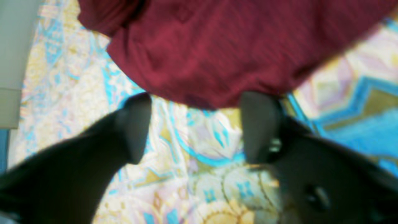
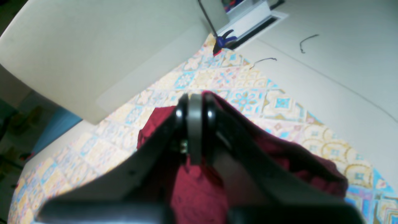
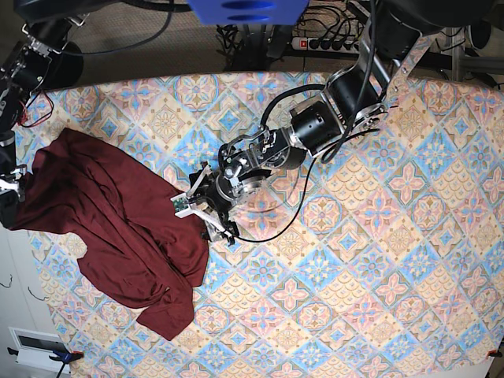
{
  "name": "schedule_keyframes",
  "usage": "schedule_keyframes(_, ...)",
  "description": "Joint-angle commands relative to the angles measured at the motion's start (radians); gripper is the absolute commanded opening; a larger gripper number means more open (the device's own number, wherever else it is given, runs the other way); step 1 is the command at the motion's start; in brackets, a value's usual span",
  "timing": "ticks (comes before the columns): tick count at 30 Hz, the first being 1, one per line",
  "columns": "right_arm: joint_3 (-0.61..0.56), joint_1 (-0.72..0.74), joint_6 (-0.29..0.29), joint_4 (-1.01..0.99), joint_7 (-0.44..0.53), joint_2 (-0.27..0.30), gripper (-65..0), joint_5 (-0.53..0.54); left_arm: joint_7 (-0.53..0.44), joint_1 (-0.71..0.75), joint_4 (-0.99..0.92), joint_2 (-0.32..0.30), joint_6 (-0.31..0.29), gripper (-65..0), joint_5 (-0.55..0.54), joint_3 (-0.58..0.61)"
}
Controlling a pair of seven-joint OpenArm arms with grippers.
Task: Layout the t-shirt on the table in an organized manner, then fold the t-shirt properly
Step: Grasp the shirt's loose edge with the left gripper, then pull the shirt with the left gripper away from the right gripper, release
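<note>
The dark maroon t-shirt [image 3: 118, 228] lies crumpled across the left part of the table [image 3: 354, 276]. At the shirt's right edge, my left gripper [image 3: 198, 222] is low over the cloth. In the left wrist view this left gripper [image 1: 197, 99] is open, with only bare tablecloth [image 1: 202, 174] between its fingers. The t-shirt [image 1: 217, 53] lies just past the tips, touching the right finger [image 1: 261, 124]. My right gripper [image 3: 11, 189] is at the far left table edge. In the right wrist view the right gripper [image 2: 195, 107] is shut on a fold of the t-shirt [image 2: 199, 193], which hangs below it.
A blue clamp [image 2: 224, 40] pins the tablecloth [image 2: 248, 81] at a corner, and another clamp [image 3: 64, 356] shows at the lower left. The left arm's body and cables [image 3: 315, 126] stretch over the table's middle. A power strip [image 3: 323, 41] lies beyond the far edge.
</note>
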Motion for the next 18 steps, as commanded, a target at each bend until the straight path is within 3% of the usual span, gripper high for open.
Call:
schedule_keyframes(1, 0.008, 0.010, 0.013, 0.015, 0.027, 0.027, -64.3, 0.014, 0.006, -0.031, -0.008, 0.025, -0.028, -12.6, -0.010, 0.000)
schedule_keyframes(5, 0.008, 0.010, 0.013, 0.015, 0.027, 0.025, -64.3, 0.014, -0.012, -0.057, -0.100, 0.076, -0.031, -13.4, -0.010, 0.000)
schedule_keyframes(11, 0.008, 0.010, 0.013, 0.015, 0.027, 0.025, -64.3, 0.014, -0.147, -0.087, -0.290, 0.080, -0.040, -17.1, -0.010, 0.013)
schedule_keyframes(14, 0.008, 0.010, 0.013, 0.015, 0.027, 0.025, -64.3, 0.014, -0.157, -0.086, -0.309, 0.080, -0.110, -26.4, -0.020, 0.066)
schedule_keyframes(18, 0.008, 0.010, 0.013, 0.015, 0.027, 0.025, -64.3, 0.014, -0.160, -0.083, -0.313, 0.080, -0.186, -48.6, -0.020, 0.068)
